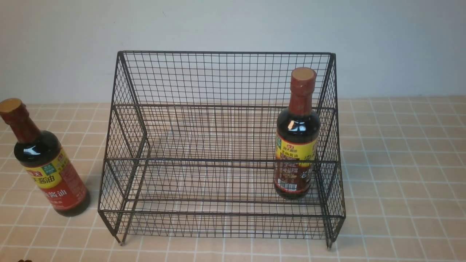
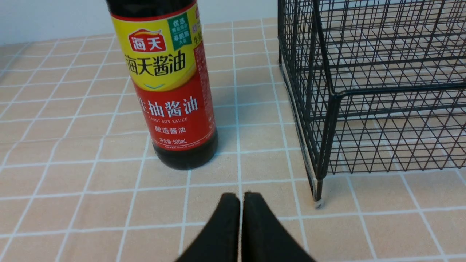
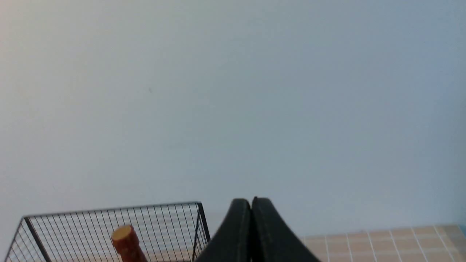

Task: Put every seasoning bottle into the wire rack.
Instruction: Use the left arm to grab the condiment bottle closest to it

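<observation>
In rack (image 1: 225,52), brown bottle (image 1: 296,145) upright by lower tier's right edge. Red bottle (image 1: 51,171) on desk (image 1: 400,163), apart from rack's left edge. My left end effector (image 2: 241,203) and right end effector (image 3: 251,207) pinched closed, empty.

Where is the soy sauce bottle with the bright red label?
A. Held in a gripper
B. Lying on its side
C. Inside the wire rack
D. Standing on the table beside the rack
D: the red-label bottle stands upright on the tiled table, outside the wire rack on its left; only the brown-label bottle is inside.
</observation>
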Tool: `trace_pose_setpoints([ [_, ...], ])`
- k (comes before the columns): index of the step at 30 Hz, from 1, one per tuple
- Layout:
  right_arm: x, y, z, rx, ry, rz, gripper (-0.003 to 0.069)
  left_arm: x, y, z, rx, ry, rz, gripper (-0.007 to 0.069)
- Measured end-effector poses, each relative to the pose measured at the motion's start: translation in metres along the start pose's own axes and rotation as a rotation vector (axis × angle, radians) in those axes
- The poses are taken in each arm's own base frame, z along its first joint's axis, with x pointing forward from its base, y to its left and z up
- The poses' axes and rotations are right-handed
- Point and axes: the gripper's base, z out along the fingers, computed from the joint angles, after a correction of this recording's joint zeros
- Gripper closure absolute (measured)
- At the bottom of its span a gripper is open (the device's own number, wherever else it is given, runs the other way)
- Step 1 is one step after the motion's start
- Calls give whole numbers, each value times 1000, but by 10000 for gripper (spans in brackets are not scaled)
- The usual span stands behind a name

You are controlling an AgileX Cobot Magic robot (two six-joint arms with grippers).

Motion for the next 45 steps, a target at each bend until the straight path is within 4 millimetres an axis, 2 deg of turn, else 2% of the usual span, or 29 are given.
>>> trace_pose_setpoints([
  [2, 13, -2, -7, -27, -78, 8, 672, 0, 0, 0, 0, 0, 0, 631],
  [4, 31, -3, 0, -59, -118, 22, 672, 0, 0, 0, 0, 0, 0, 631],
  [6, 39, -3, 4, -84, -129, 43, 672, 0, 0, 0, 0, 0, 0, 631],
  [9, 59, -4, 19, -92, -94, 57, 672, 0, 0, 0, 0, 0, 0, 631],
  [11, 62, -5, 22, -86, -86, 49, 672, 0, 0, 0, 0, 0, 0, 631],
  [18, 106, -16, 54, -14, 5, -113, 672, 0, 0, 0, 0, 0, 0, 631],
  [21, 144, -23, 71, -8, 72, -187, 672, 0, 0, 0, 0, 0, 0, 631],
  [22, 150, -24, 73, -7, 80, -189, 672, 0, 0, 0, 0, 0, 0, 631],
  [23, 171, -28, 78, 2, 98, -201, 672, 0, 0, 0, 0, 0, 0, 631],
  [26, 213, -37, 83, 32, 113, -207, 672, 0, 0, 0, 0, 0, 0, 631],
  [28, 227, -41, 84, 46, 122, -209, 672, 0, 0, 0, 0, 0, 0, 631],
  [29, 251, -47, 85, 72, 150, -209, 672, 0, 0, 0, 0, 0, 0, 631],
  [31, 276, -53, 84, 103, 193, -208, 672, 0, 0, 0, 0, 0, 0, 631],
  [33, 283, -56, 84, 124, 216, -204, 672, 0, 0, 0, 0, 0, 0, 631],
  [45, 282, -56, 83, 131, 210, -207, 672, 0, 0, 0, 0, 0, 0, 631],
])
